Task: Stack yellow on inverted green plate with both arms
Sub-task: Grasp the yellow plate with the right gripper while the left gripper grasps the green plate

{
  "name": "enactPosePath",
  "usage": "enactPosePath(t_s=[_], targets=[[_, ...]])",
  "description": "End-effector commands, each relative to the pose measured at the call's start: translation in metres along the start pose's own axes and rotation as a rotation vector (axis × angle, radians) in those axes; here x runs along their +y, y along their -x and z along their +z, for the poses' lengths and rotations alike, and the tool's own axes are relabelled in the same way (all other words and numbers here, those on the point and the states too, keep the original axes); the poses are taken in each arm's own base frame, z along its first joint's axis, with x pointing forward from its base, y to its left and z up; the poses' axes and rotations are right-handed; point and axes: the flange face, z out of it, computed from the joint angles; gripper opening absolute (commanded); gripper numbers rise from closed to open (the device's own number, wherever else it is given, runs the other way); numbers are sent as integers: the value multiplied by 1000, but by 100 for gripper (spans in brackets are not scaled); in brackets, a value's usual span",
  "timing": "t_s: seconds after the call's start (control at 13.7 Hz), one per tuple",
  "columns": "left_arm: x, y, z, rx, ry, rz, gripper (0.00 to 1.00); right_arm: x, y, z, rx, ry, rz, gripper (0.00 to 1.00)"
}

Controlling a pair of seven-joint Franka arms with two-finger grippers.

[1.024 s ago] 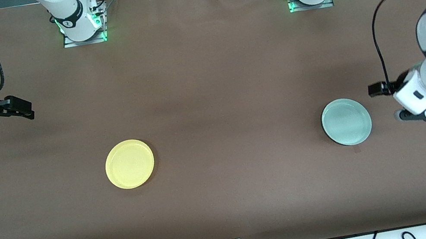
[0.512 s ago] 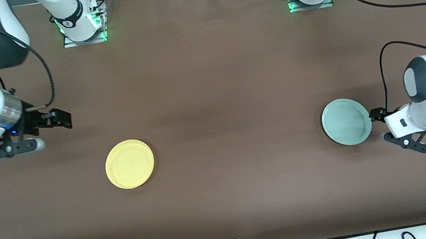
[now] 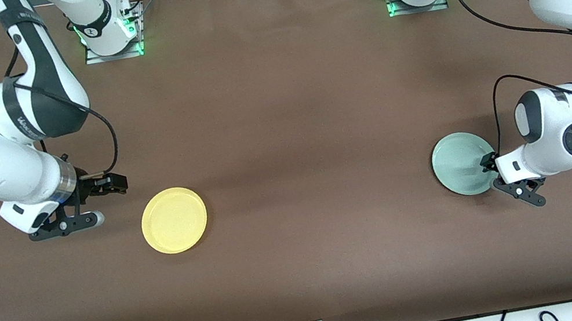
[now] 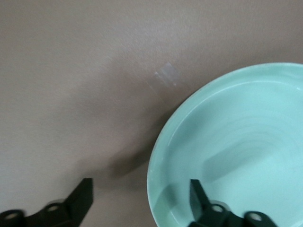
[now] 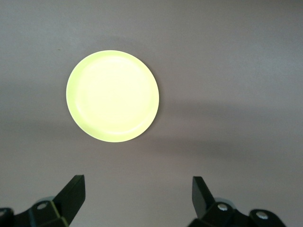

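The left gripper (image 4: 137, 201) has its jaws spread wide, straddling the rim of the green plate (image 4: 236, 146): in the left wrist view one finger (image 4: 201, 198) sits over the plate's inside, just within the rim, while the other finger (image 4: 78, 201) stands over bare brown bench (image 4: 71, 71) outside it, and neither visibly presses the rim. In the front view this left gripper (image 3: 490, 168) is at the edge of the green plate (image 3: 460, 164) on the side toward the left arm's end of the bench, with the left arm's white wrist (image 3: 550, 140) bulking beside it. The plate lies flat with its hollow facing up, rim raised, and a small pale patch of tape (image 4: 165, 75) marks the bench close to it. The right gripper (image 5: 137, 196) also holds its jaws apart with nothing between them; its wrist view shows the two black fingers over bare bench, with the yellow plate (image 5: 112, 96) well clear of them. In the front view the right gripper (image 3: 111, 184) hovers near the yellow plate (image 3: 174, 220), toward the right arm's end of the bench and not touching it. The yellow plate lies flat, hollow side up, well apart from the green plate, each about equally near the front camera. The brown bench (image 3: 286, 125) stretches between them.
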Motion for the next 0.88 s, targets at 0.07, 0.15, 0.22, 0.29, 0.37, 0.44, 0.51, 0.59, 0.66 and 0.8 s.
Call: enactPosePath(t_s=[0.07, 0.15, 0.22, 0.29, 0.37, 0.44, 0.51, 0.59, 0.66, 0.8], targets=[[4, 2, -5, 21, 12, 74, 0, 15, -2, -2, 17, -17, -50, 100], [3, 3, -1, 18, 16, 84, 0, 19, -9, 18, 13, -14, -47, 100], [1, 5, 2, 16, 18, 81, 0, 21, -13, 35, 17, -11, -43, 100], [3, 3, 0, 15, 18, 83, 0, 20, -18, 58, 28, -6, -43, 100], [6, -1, -3, 17, 15, 89, 0, 18, -22, 77, 39, -2, -44, 100], [4, -3, -11, 24, 6, 88, 0, 17, -28, 100, 32, -6, -39, 100], [1, -6, -25, 34, -14, 84, 0, 15, -33, 114, 46, -19, -32, 100], [6, -11, -43, 34, -23, 92, 0, 15, -38, 127, 59, -21, -27, 100], [15, -17, -53, 15, -21, 98, 0, 13, -42, 142, 67, -18, -27, 100], [17, -28, -93, -12, -84, 114, 0, 12, -49, 174, 87, -9, -29, 99]])
